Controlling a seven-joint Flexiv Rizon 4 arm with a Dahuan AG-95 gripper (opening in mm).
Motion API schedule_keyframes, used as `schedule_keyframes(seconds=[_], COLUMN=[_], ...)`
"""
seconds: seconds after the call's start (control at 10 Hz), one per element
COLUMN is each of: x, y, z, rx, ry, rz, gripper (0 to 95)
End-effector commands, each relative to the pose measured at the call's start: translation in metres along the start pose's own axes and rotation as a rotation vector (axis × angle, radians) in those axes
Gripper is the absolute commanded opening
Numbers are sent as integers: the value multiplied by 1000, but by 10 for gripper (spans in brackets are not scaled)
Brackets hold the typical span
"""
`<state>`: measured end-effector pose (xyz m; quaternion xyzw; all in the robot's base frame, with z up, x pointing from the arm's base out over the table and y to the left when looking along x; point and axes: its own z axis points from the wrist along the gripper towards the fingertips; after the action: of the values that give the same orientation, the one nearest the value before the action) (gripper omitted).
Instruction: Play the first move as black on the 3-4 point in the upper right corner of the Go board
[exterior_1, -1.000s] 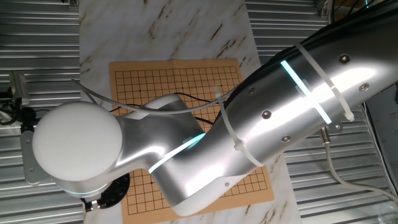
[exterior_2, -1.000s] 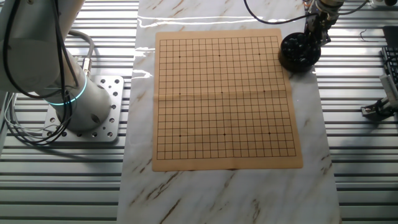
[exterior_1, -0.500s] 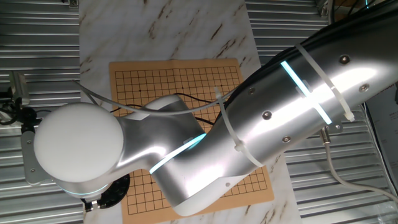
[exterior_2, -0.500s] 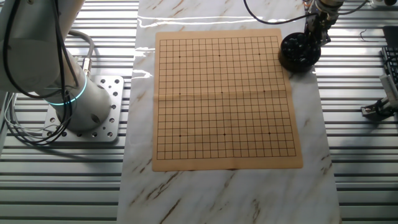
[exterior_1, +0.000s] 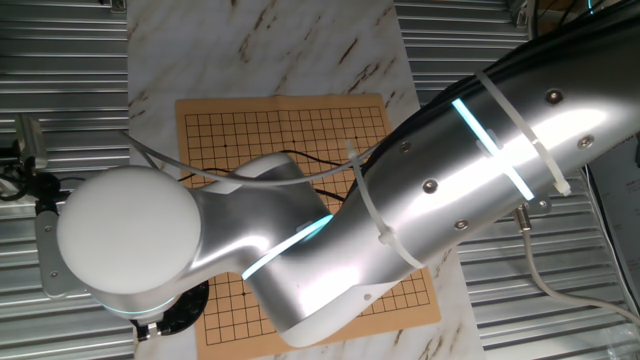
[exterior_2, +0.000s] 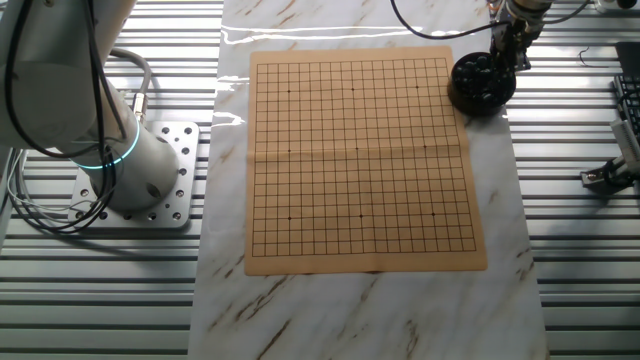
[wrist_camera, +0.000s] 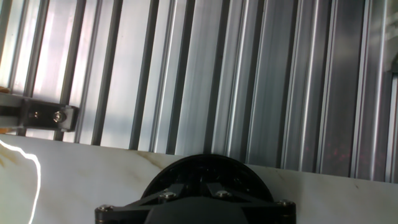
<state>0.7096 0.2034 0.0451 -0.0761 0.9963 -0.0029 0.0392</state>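
The Go board lies on a marble sheet, and no stone shows on its grid. A round black bowl holding glossy black stones stands just off the board's upper right corner. My gripper hangs over the bowl's right side with its tips down at the rim; its fingers are too dark and small to read. In the hand view the bowl fills the bottom edge under the dark gripper housing. In one fixed view my arm covers most of the board and hides the gripper; the bowl peeks out below.
My arm's base stands on a bolted plate left of the board. The marble sheet lies on a slatted metal table. A metal device sits at the right edge. A small bracket is bolted to the slats beyond the bowl.
The arm's white joint cap has shifted very slightly in one fixed view. The gripper stays over the bowl and nothing else has moved.
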Motion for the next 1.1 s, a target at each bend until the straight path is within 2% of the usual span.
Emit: schedule_keyframes(seconds=[0.1,0.5,1.1], x=[0,-1,1], y=[0,1,2], z=[0,-1,-18], rx=[1,1,-5], ry=[-3,-1,6], rz=[0,-2,-2], gripper=[0,0,0])
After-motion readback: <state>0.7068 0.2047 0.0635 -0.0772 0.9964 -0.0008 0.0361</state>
